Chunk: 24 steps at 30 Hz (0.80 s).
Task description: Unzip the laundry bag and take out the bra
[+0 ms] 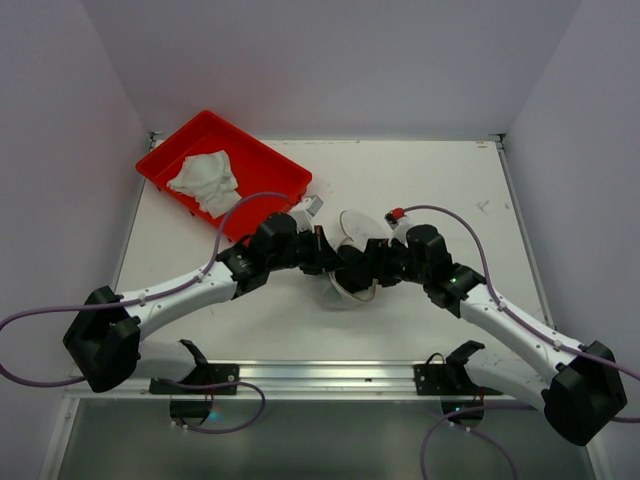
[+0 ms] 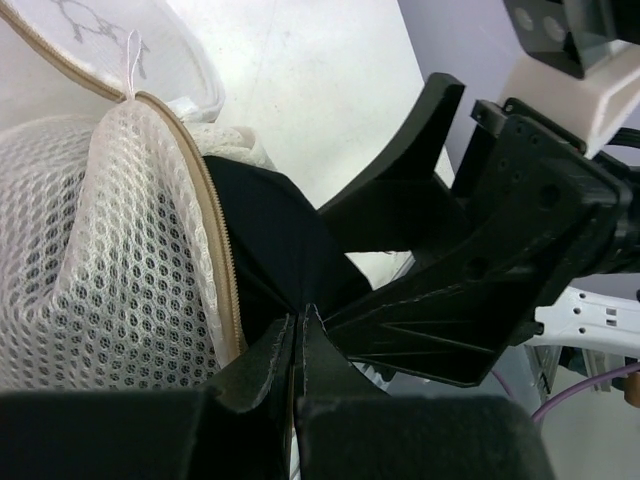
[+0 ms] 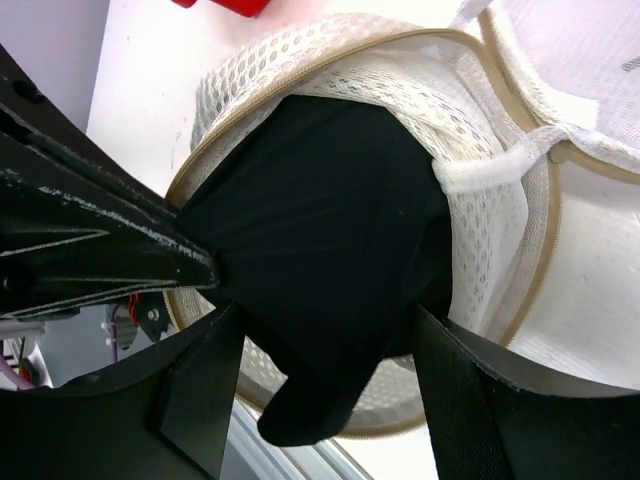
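Note:
The white mesh laundry bag (image 1: 352,226) lies at the table's middle, between both grippers. Its beige zipper (image 2: 215,230) is open, and the round lid with the drawing is flipped back. The black bra (image 3: 320,210) bulges out of the opening. In the left wrist view, the mesh (image 2: 100,260) is at the left and the bra (image 2: 260,230) beside it. My left gripper (image 2: 298,322) is shut on an edge of the bra at the bag's mouth. My right gripper (image 3: 330,390) is open, with one finger on each side of the bra's hanging lobe.
A red tray (image 1: 262,152) holding a crumpled white cloth (image 1: 205,180) stands at the back left. Both arms meet over the bag, their grippers almost touching. White walls close in the table on three sides.

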{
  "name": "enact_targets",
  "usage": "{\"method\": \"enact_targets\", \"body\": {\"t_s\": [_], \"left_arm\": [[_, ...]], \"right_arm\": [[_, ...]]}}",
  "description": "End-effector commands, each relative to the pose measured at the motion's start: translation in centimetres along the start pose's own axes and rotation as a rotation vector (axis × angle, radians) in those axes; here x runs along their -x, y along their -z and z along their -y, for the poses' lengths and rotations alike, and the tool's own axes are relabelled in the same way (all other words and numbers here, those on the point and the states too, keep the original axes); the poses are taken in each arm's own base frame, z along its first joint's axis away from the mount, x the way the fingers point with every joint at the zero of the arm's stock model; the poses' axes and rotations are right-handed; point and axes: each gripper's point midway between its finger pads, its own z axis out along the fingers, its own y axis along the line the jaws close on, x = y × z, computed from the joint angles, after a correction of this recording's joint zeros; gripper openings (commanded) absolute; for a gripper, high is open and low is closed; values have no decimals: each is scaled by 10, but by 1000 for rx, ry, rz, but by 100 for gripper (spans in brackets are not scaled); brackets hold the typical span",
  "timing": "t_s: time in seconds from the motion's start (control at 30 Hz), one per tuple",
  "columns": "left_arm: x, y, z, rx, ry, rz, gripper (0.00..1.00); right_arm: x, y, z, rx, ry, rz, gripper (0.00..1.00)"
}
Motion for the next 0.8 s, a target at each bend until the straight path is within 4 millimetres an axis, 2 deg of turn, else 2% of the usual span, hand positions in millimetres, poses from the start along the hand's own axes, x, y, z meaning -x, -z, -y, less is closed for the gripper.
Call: {"method": "enact_targets", "body": {"t_s": [0.0, 0.03, 0.13, 0.17, 0.23, 0.27, 0.3, 0.4, 0.43, 0.5, 0.53, 0.6, 0.63, 0.7, 0.77], "left_arm": [[18, 6, 25, -104, -22, 61, 0], [17, 6, 26, -109, -22, 60, 0], [15, 6, 26, -117, -21, 59, 0], [15, 7, 26, -120, -23, 57, 0], [15, 9, 27, -124, -26, 59, 0], [16, 11, 28, -125, -27, 65, 0], [16, 12, 28, -124, -30, 68, 0], [24, 19, 19, -62, -34, 108, 0], [25, 25, 13, -29, -28, 116, 13], [29, 32, 3, 27, -23, 143, 34], [33, 41, -5, 84, -15, 172, 56], [39, 51, -21, 169, 0, 221, 80], [43, 59, -21, 179, 6, 249, 92], [47, 65, -30, 227, 14, 279, 97], [45, 63, -33, 237, 15, 267, 97]], "right_arm": [[13, -8, -17, 102, 50, 46, 67], [12, -10, -17, 111, 55, 40, 66], [11, -16, -17, 129, 67, 37, 53], [9, -18, -16, 128, 68, 30, 40], [6, -21, -12, 119, 66, 19, 20], [6, -22, -9, 108, 69, 20, 3], [3, -22, -6, 96, 67, 12, 0], [1, -19, -3, 83, 78, 12, 0], [1, -16, -3, 84, 81, 21, 0], [-2, -12, -3, 76, 83, 10, 0], [0, -8, -5, 80, 90, 19, 0], [-2, -4, -5, 80, 98, 14, 0], [-1, -2, -7, 84, 104, 18, 0], [-1, -1, -7, 87, 114, 17, 0], [-1, -1, -9, 92, 116, 12, 0]]}}
